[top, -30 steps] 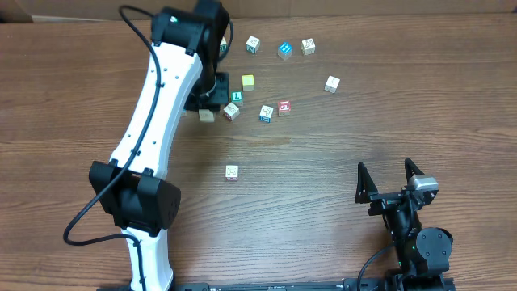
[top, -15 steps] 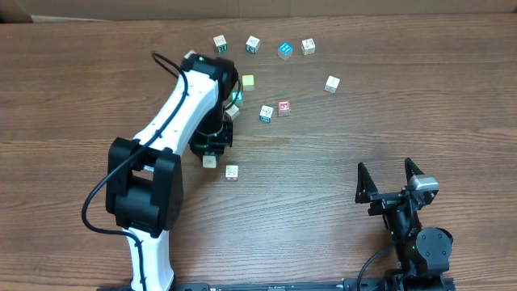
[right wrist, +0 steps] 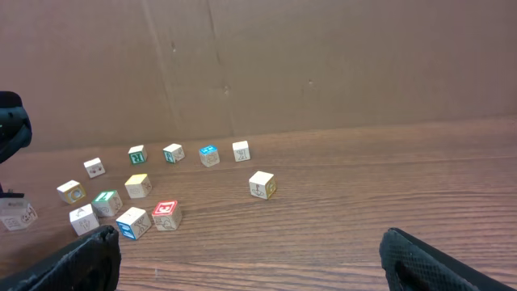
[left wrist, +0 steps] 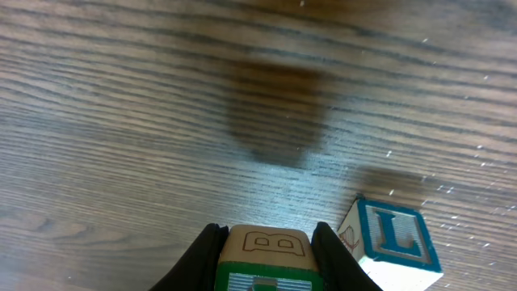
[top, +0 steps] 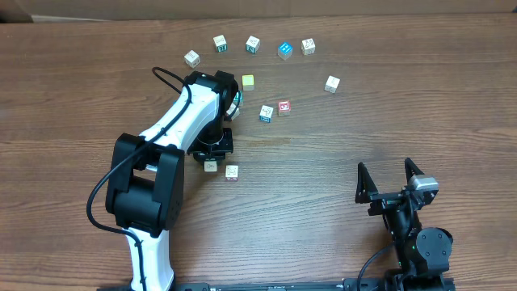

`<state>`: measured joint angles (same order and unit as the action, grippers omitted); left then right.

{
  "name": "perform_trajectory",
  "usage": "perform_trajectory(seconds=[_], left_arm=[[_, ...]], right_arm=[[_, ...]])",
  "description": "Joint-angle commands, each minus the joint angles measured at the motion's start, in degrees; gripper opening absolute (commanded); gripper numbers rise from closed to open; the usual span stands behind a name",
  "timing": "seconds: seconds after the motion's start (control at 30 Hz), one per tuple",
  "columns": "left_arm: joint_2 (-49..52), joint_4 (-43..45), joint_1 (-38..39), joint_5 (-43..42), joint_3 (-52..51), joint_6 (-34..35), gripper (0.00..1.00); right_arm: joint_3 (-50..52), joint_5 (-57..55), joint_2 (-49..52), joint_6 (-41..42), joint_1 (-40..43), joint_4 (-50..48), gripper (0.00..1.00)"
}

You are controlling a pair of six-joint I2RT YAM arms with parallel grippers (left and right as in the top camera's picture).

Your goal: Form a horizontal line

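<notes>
My left gripper [top: 211, 162] is shut on a wooden cube [left wrist: 266, 252] that has a green face and an outlined "B". It hangs low over the table, just left of a white cube with a blue "L" [left wrist: 393, 243], a narrow gap between them. From overhead these two cubes [top: 211, 166] [top: 232, 171] lie side by side as the start of a horizontal line. Whether the held cube touches the wood I cannot tell. My right gripper [top: 390, 179] rests open near the front right, and in its own view the gripper [right wrist: 250, 263] holds nothing.
Loose cubes lie behind: a red-faced one [top: 283, 107], a blue "X" cube [top: 266, 113], a yellow one [top: 248, 82], a lone one [top: 332, 83], and an arc of several along the back [top: 253, 44]. The left arm [top: 174, 129] covers part of the cluster.
The left arm has swung from the back cluster toward the front with the cube in its grip, ending beside the lone "L" cube. The right arm stayed still.
</notes>
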<state>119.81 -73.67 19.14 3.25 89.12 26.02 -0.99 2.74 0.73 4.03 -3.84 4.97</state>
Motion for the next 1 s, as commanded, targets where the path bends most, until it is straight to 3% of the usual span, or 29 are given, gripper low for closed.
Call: perform_trajectory(seconds=[0.0,0.4,0.47,0.73,0.83,0.97], left_arm=[[-1.29,0.46,0.13,0.72,-0.55,1.46,0.05],[-1.29,0.24,0.13,0.70,-0.94,1.44,0.15],[-1.27,0.24,0.13,0.72,-0.94,1.44,0.23],[-1.27,0.22,0.13,0.74,-0.96,1.44,0.25],[-1.27,0.15,0.13,0.76,-0.98,1.42,0.33],[-1.27,0.17,0.13,0.74,-1.01,1.44,0.34]], right_arm=[[0.55,-0.07,-0.57,-0.46,-0.33,-0.33,1.00],[0.55,-0.07,-0.57,-0.46,-0.33,-0.33,1.00],[0.55,-0.07,-0.57,-0.46,-0.33,-0.33,1.00],[0.55,-0.07,-0.57,-0.46,-0.33,-0.33,1.00],[0.55,-0.07,-0.57,-0.46,-0.33,-0.33,1.00],[0.55,-0.07,-0.57,-0.46,-0.33,-0.33,1.00]])
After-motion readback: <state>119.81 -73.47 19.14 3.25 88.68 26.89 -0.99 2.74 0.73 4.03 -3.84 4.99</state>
